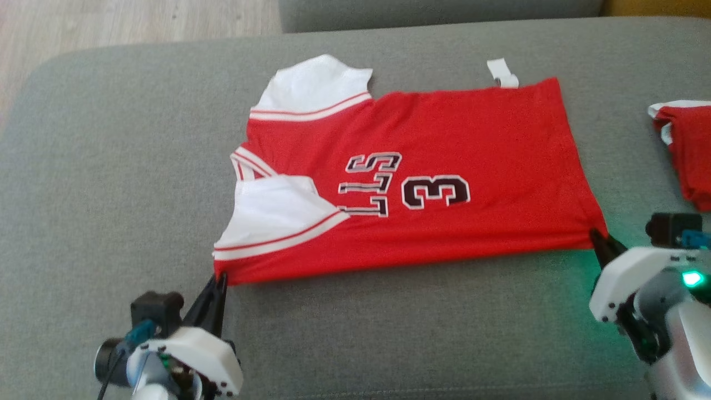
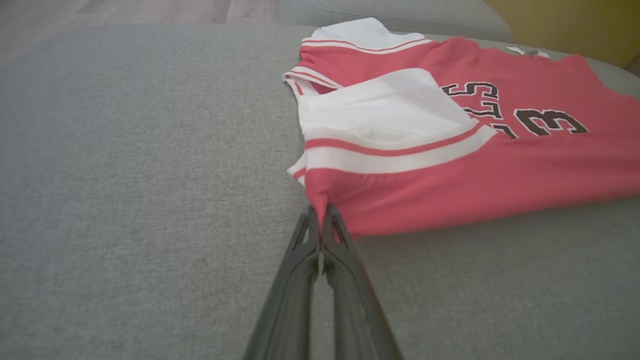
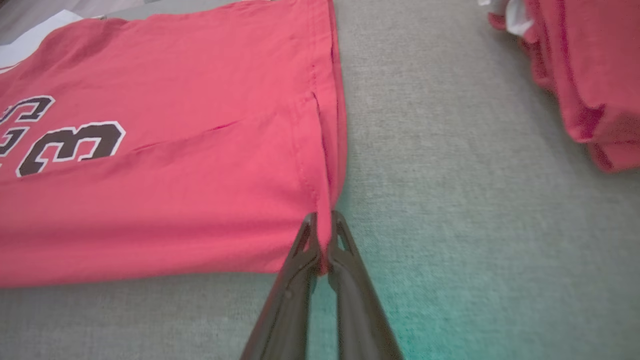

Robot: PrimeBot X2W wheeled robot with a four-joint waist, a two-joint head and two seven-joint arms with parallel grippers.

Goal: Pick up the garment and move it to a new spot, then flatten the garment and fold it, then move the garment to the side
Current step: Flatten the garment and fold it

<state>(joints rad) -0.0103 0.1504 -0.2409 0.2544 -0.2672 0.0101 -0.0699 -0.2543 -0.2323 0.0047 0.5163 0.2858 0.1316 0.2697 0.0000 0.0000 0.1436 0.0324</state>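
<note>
From the head, the flat red-and-white jersey (image 1: 489, 144) lay on a grey woven cushion (image 1: 111, 166), near corners pinched by left gripper (image 1: 221, 278) and right gripper (image 1: 594, 233). Left wrist: slim dark fingers (image 2: 347, 280) clamped the sleeve-side corner. Right wrist: fingers (image 3: 350, 290) clamped the hem corner.

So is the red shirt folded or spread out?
Folded: the shirt lies flat, but a white sleeve is turned over its front.
</note>
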